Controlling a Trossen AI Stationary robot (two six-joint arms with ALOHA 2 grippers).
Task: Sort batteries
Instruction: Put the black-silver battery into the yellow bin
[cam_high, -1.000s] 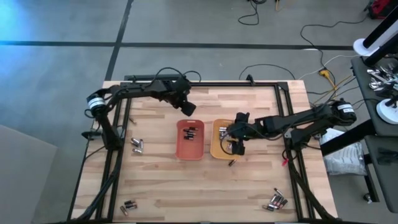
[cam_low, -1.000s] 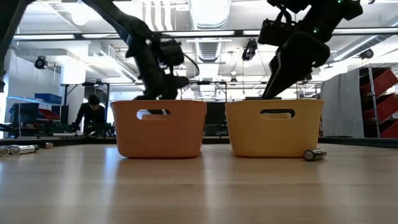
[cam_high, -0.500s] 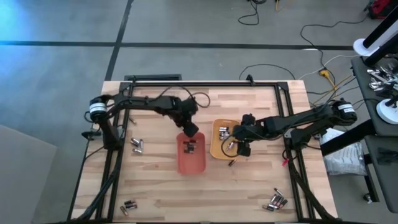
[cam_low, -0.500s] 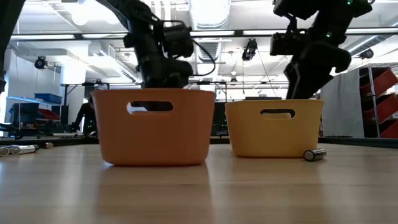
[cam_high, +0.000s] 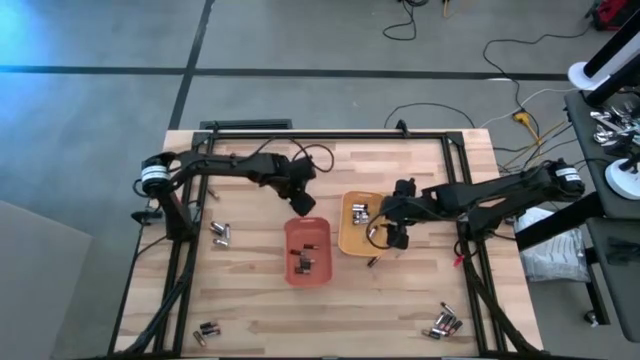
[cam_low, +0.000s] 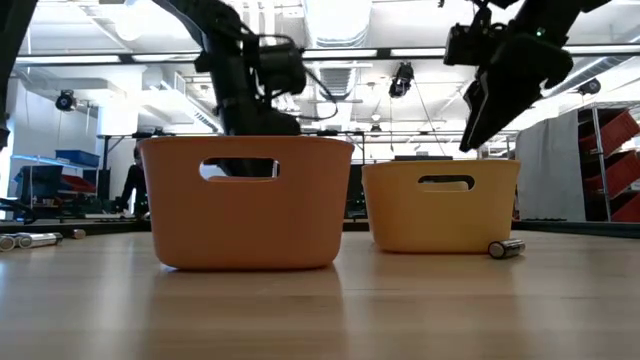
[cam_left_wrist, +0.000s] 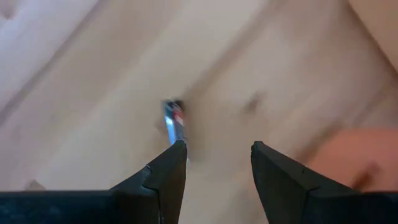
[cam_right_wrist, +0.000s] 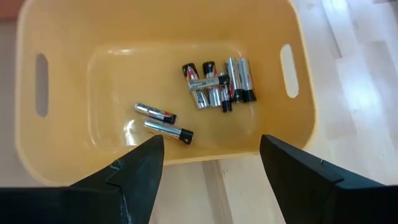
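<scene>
An orange tray (cam_high: 308, 250) and a yellow tray (cam_high: 356, 224) stand side by side mid-table. Dark batteries (cam_high: 303, 262) lie in the orange one, and several silvery batteries (cam_right_wrist: 214, 84) lie in the yellow one. My left gripper (cam_high: 300, 203) hangs open just beyond the orange tray's far rim. In its wrist view one battery (cam_left_wrist: 176, 121) lies on the wood ahead of the fingers, which hold nothing. My right gripper (cam_high: 394, 236) is open and raised above the yellow tray's right side (cam_low: 490, 100). A loose battery (cam_low: 506, 248) rests on the table beside that tray.
Small groups of batteries lie at the left (cam_high: 221, 233), near left (cam_high: 205, 330) and near right (cam_high: 445, 322) of the table. A black frame (cam_high: 330, 131) runs along the far edge and both sides. Bare wood stretches in front of the trays.
My left gripper has come from the far side toward the near edge and down to the orange tray's far rim. The orange tray has slid toward the near edge and now stands nearer than the yellow one. My right gripper has risen and shifted slightly right.
</scene>
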